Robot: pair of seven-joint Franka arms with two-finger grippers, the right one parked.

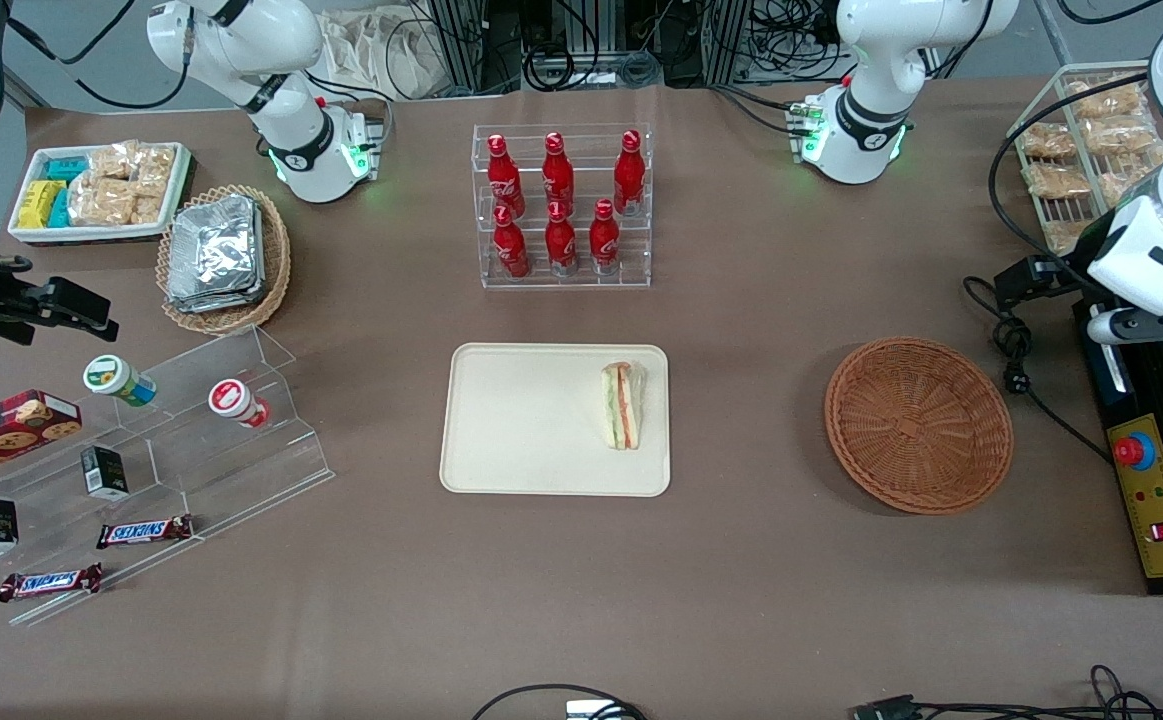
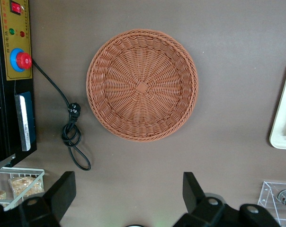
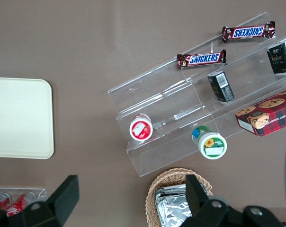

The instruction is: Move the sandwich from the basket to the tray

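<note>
A: Starting nearest the front camera, where was the sandwich (image 1: pixel 623 405)?

B: It lay flat on the tray (image 1: pixel 521 420), close to the rim nearest the working arm's end of the table, nothing touching it. I'd judge the placing done; that edge is likely where a reach from the basket (image 1: pixel 918 424) lands first.

A: And the basket?

B: Beside the tray, toward the working arm's end, and empty. The wrist camera looked straight down into its weave (image 2: pixel 142 85) and showed nothing inside, which the front view only suggests.

A: The gripper (image 2: pixel 129 196)?

B: High above the table, near the basket and off toward the working arm's end. Its two fingers stood wide apart with nothing between them. The front view showed the dark fingers too, beside the arm's white housing at the frame edge.

A: Farther off?

B: A clear rack of red bottles (image 1: pixel 561 205) stood farther from the front camera than the tray.
</note>
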